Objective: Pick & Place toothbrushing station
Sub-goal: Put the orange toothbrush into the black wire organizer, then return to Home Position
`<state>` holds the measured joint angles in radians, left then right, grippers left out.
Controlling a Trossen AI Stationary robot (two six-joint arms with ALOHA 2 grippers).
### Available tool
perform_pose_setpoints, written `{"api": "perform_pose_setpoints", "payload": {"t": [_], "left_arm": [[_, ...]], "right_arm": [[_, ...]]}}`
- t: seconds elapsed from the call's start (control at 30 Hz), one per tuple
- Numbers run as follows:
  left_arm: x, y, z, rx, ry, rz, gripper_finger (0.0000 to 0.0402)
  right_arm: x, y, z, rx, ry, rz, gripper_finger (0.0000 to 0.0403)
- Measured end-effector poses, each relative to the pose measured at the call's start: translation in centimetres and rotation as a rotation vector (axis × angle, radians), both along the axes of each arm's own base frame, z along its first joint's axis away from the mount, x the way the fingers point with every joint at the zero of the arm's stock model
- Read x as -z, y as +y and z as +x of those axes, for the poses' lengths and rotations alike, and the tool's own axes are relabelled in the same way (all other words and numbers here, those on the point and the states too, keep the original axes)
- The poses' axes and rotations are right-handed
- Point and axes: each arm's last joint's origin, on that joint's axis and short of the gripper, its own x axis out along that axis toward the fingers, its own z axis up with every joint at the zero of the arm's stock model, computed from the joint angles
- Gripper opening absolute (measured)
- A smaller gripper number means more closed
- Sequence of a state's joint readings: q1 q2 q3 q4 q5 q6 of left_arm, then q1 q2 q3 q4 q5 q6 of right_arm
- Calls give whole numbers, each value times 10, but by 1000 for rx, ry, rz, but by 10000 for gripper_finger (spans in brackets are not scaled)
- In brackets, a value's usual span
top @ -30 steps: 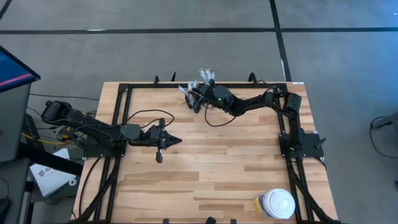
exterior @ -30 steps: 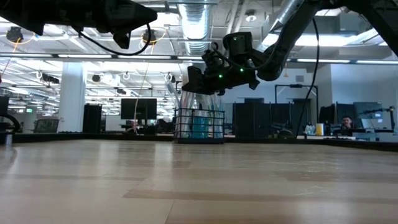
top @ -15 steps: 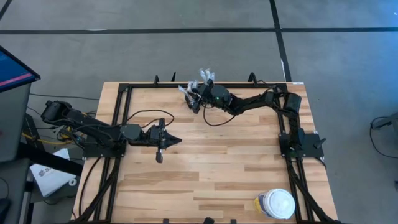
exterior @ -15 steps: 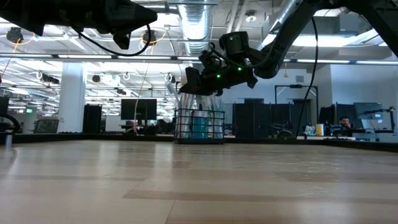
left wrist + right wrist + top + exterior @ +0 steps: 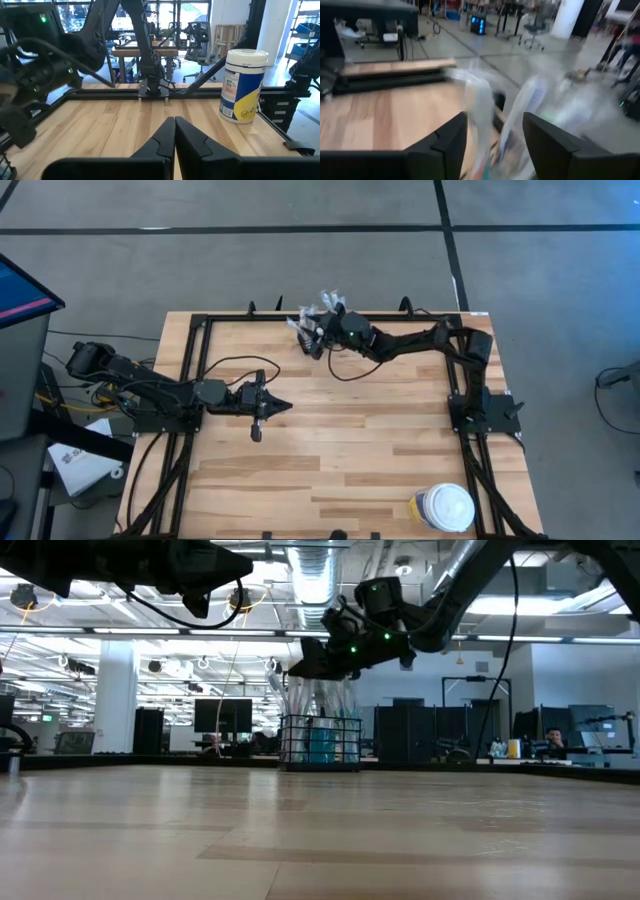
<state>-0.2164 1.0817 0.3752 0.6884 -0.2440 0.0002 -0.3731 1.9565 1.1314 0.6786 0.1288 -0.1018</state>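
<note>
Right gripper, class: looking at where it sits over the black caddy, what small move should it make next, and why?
Probably a short straight lift clear of the toothbrushing station. The right gripper is open, with the wrapped brushes standing between its fingers, and the low view shows it above the caddy, which rests on the table at the far edge. The left gripper waits shut mid-table.

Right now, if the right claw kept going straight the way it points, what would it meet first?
The wrapped toothbrushes standing up out of the caddy: in the wrist view they sit right ahead of the open right claw, partly between its fingers. Depth is blurred, so contact may be very near.
</note>
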Motion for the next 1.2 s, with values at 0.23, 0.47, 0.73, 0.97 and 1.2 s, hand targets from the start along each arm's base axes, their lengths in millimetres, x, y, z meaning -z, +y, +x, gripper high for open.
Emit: {"api": "perform_pose_setpoints", "payload": {"t": [0.23,0.47,0.73,0.97,1.2], "left_arm": [[0,0,0,0,0,0,4],[0,0,0,-1,0,1,4],[0,7,1,-30,1,4,4],[2,13,2,-63,16,-1,4],[9,16,-7,-87,13,-8,4]], "right_arm": [[-21,6,-1,-14,19,-25,189],[-46,16,-8,-33,3,-46,180],[-90,55,-25,-139,5,-2,163],[-104,98,-42,-246,79,23,132],[-89,138,-71,-281,84,75,93]]}}
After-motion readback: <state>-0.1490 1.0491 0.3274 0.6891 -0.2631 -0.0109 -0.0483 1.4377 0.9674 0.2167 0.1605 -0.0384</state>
